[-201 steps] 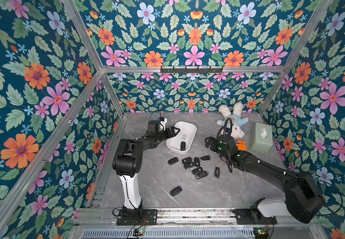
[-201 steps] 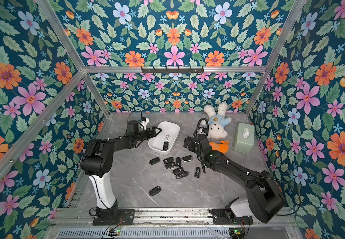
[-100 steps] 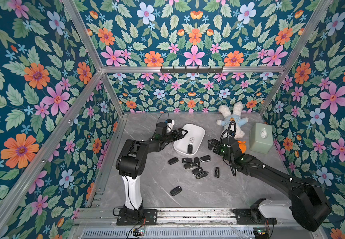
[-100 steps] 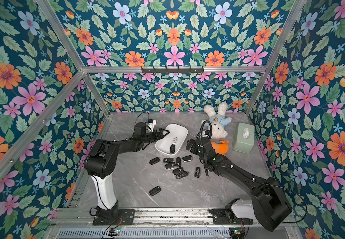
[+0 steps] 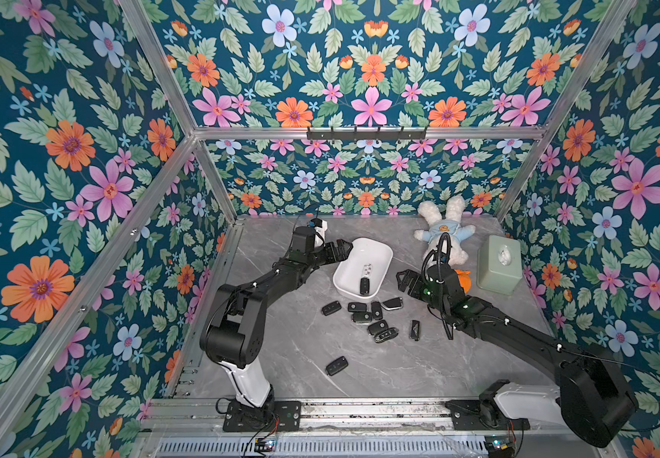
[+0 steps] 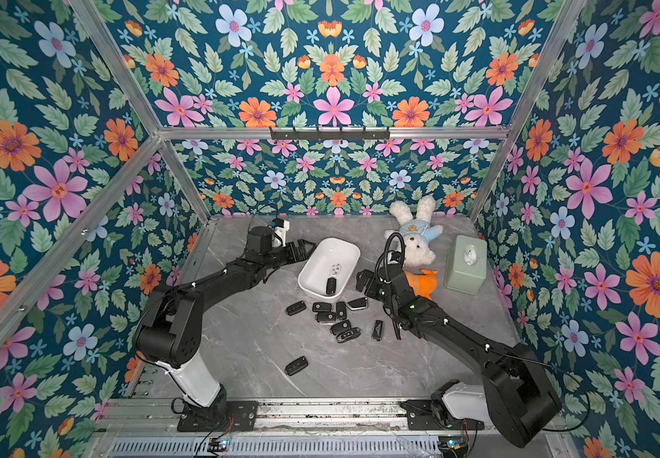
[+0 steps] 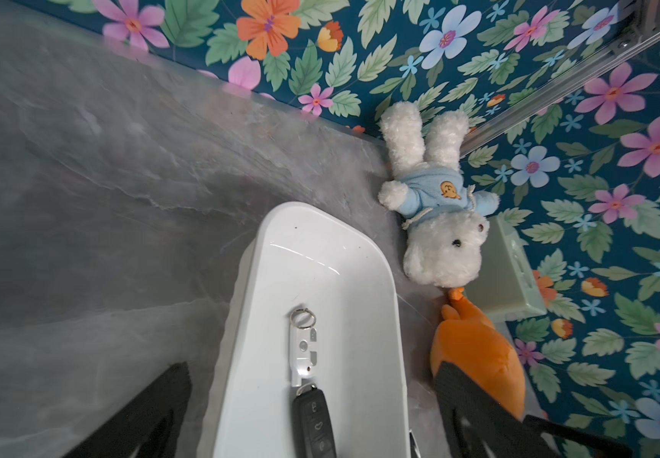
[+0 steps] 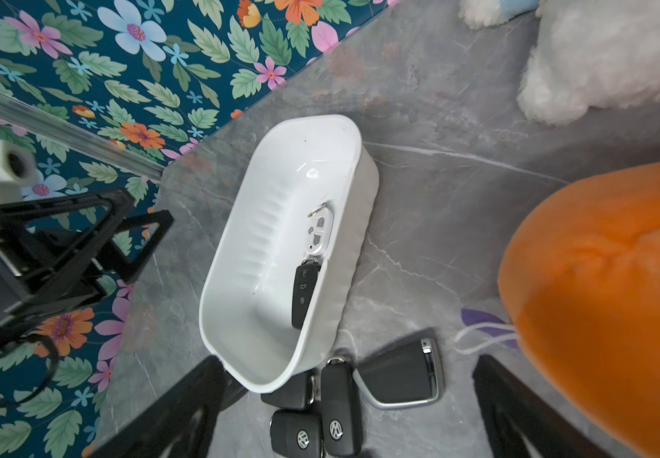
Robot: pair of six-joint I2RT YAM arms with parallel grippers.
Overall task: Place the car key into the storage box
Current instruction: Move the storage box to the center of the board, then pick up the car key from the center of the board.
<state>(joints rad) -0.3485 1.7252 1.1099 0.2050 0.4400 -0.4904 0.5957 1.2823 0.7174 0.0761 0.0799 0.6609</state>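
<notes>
The grey table [image 5: 419, 365] is seen whole only in both top views, with the plush rabbit [image 5: 443, 234], the tissue box [image 5: 497, 263] and the orange plush [image 5: 464, 279] gathered at its upper right. The storage box [image 5: 354, 261] is set slantwise at the centre. Two keys are already lodged in its lower end: a white key [image 5: 367, 271] and, end to end with it, a black key [image 5: 365, 285]. The left gripper [image 5: 343, 250] is held by the box's upper-left rim, its fingers spread wide with nothing gripped. The right gripper [image 5: 405, 279] is poised just right of the box, likewise spread wide and empty. The loose keys [image 5: 364, 317] are clustered just below the box, and a lone key [image 5: 336, 365] is left well apart at lower centre.

A pause between placements is judged, with another key to be fetched. The silver-edged key [image 8: 403, 376] lies nearest the right gripper. As it is flat and close beside its neighbours, a descent with the fingers straddling its narrow sides would be called for.

The white key's ring and the badges on two loose keys are shown only by the wrist views. The left gripper appears clear of the rim only in the right wrist view. The lone key is shown only from above.
</notes>
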